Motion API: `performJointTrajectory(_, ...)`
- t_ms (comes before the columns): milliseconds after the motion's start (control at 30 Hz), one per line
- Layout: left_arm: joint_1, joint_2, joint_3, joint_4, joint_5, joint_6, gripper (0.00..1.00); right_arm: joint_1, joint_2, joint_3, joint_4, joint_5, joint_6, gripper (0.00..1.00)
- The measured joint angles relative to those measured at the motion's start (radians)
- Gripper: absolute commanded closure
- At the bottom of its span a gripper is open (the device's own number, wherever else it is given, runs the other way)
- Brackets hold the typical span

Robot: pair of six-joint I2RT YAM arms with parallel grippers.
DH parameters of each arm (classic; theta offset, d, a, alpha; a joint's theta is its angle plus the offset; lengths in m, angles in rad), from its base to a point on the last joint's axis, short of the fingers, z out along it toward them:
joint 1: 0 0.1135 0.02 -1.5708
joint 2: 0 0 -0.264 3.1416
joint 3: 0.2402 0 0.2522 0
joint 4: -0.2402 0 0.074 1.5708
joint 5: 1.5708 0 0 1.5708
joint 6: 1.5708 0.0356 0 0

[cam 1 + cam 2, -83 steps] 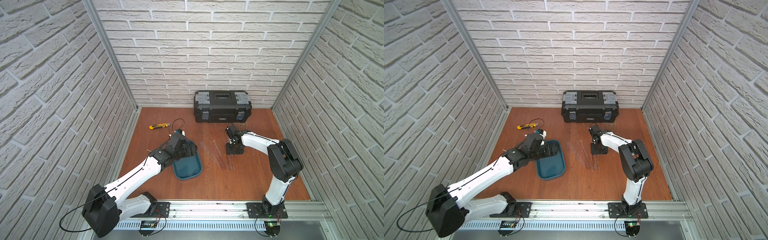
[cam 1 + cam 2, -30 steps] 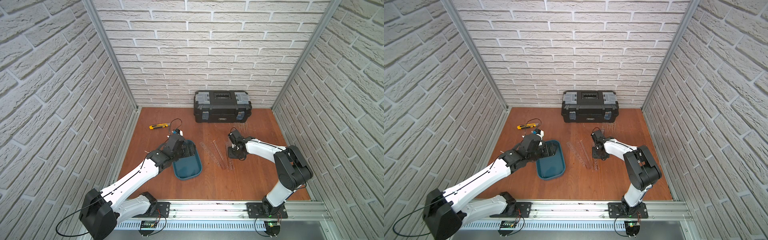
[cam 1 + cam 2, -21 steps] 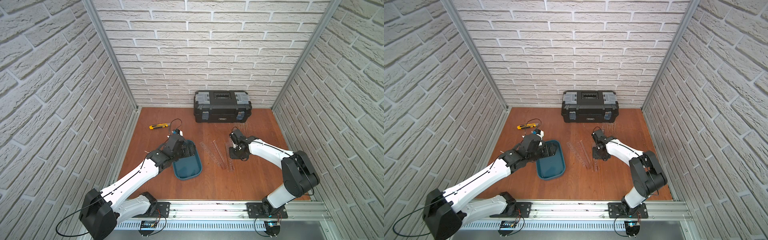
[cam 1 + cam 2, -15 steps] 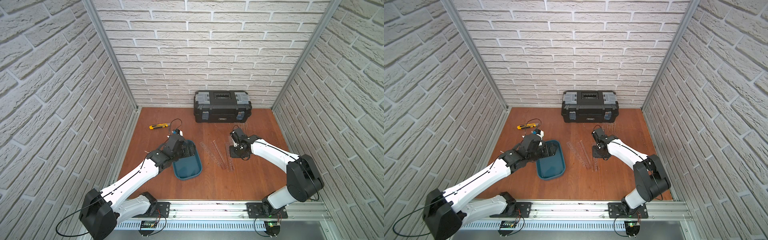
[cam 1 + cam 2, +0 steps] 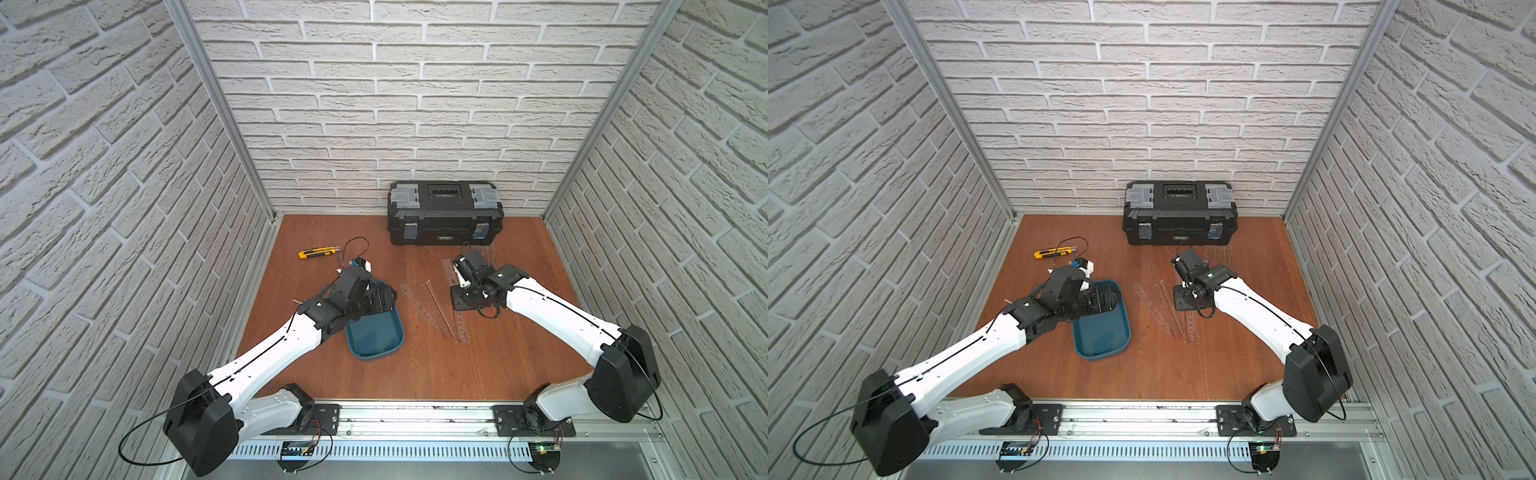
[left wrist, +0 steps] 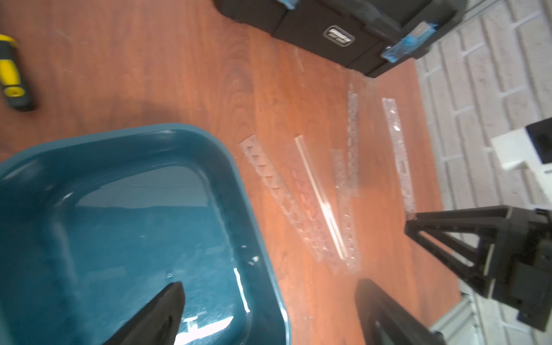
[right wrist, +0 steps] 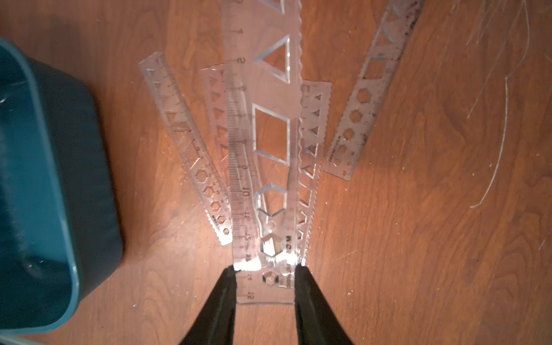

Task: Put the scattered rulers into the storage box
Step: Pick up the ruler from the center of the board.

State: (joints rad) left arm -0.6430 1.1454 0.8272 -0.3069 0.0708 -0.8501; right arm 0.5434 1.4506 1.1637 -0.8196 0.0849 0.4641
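A black toolbox (image 5: 444, 214) w/ grey lid latches is set at the back of the wooden tabletop (image 5: 415, 374), close against the rear brick wall (image 5: 415, 104), lid shut. Blue patches are seen on its front clasps. A yellow & black utility knife (image 5: 316, 252) is laid flat to the left of the toolbox, well apart from it. Thin pale scratches (image 7: 501, 119) are seen on the wood in the right wrist view. A metal rail (image 5: 415, 415) is fixed along the front edge.
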Motion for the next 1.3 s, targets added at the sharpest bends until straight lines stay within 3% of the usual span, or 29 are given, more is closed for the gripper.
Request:
performJointTrajectory(300,0.027,0.083,0.000,0.282,0.148,-0.074,0.19,0.098,-0.008,0.095,-0.047,-0.019,0.023,0.84)
performJointTrajectory(467,0.027,0.172,-0.004,0.437,0.204,-0.142,0.19,0.127,-0.008,0.130,-0.051,-0.034,0.038,0.84)
performJointTrajectory(967,0.020,0.309,0.005,0.696,0.257,-0.257,0.29,0.163,-0.009,0.159,-0.064,-0.056,0.060,0.84)
performJointTrajectory(1300,0.005,0.363,0.040,0.748,0.283,-0.304,0.53,0.187,-0.009,0.168,-0.065,-0.056,0.064,0.84)
